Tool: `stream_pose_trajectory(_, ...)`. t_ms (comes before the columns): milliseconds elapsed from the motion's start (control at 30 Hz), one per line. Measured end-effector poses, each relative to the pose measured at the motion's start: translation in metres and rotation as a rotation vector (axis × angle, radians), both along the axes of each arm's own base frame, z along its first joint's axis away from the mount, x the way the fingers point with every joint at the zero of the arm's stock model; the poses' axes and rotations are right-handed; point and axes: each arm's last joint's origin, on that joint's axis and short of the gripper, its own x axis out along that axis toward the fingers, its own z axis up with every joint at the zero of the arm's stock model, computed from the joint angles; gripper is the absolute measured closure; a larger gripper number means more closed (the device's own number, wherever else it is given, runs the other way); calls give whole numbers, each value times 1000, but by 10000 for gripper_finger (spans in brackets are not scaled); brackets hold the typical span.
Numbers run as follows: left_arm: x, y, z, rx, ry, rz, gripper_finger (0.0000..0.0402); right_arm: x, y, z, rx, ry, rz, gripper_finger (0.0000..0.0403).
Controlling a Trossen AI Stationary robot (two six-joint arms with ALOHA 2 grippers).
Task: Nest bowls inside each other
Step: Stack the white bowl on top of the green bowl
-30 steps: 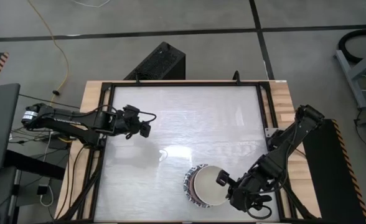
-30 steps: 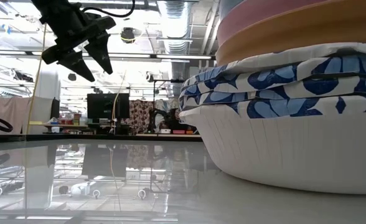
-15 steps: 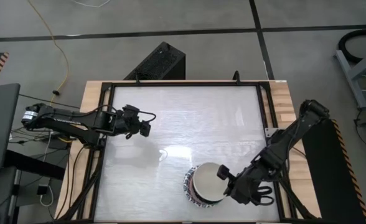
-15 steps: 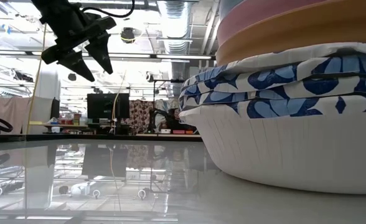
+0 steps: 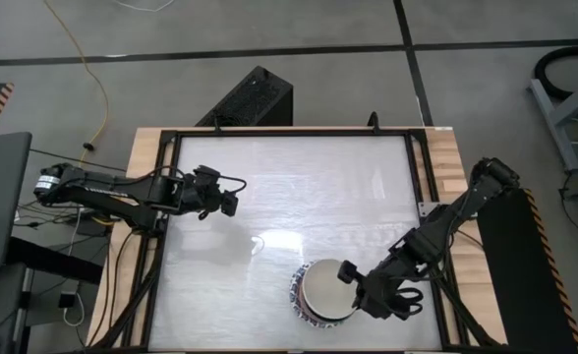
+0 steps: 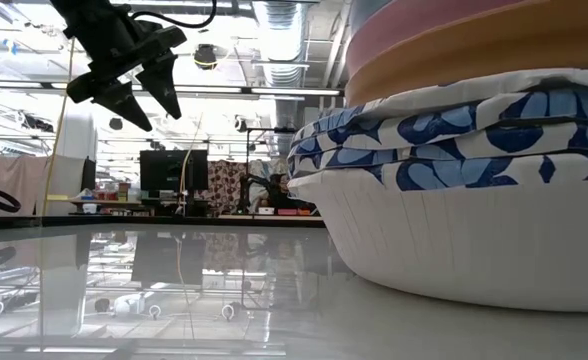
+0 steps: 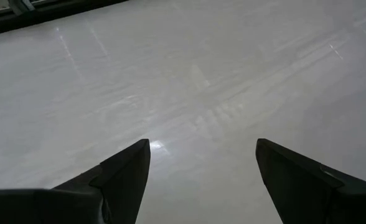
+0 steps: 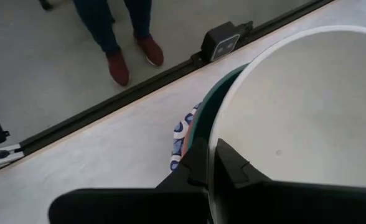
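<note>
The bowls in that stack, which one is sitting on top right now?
The cream-white bowl: its plain pale inside faces up, nested in the dark green bowl, with blue-and-white patterned bowls lower down. The right gripper pinches its rim.

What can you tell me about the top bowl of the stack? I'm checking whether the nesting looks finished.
The plain cream-white round bowl sits uppermost in the stack near the table's front edge, upright, its smooth matte inside empty. The right claw is shut on its rim, one finger inside and one outside. Directly beneath it shows a dark green rim, then blue-and-white patterned edges.
</note>
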Motion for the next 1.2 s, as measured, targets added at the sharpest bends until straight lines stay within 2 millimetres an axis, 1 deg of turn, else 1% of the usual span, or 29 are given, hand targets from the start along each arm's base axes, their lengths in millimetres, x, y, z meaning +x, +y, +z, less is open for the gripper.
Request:
stream_pose_trajectory(433,0,0,0,0,0,0,120,1,-1,0,28,26,-5,386)
stream_pose_trajectory(533,0,0,0,0,0,-1,120,1,-1,0,36,34,-19,379)
stream_pose_trajectory(633,0,0,0,0,0,-1,120,1,-1,0,63,61,-64,365)
stream_pose_trajectory(933,0,0,0,1,0,0,120,2,-1,1,88,73,-111,315)
stream_pose_trajectory(1200,0,0,0,1,0,0,120,4,0,3,108,51,-137,253)
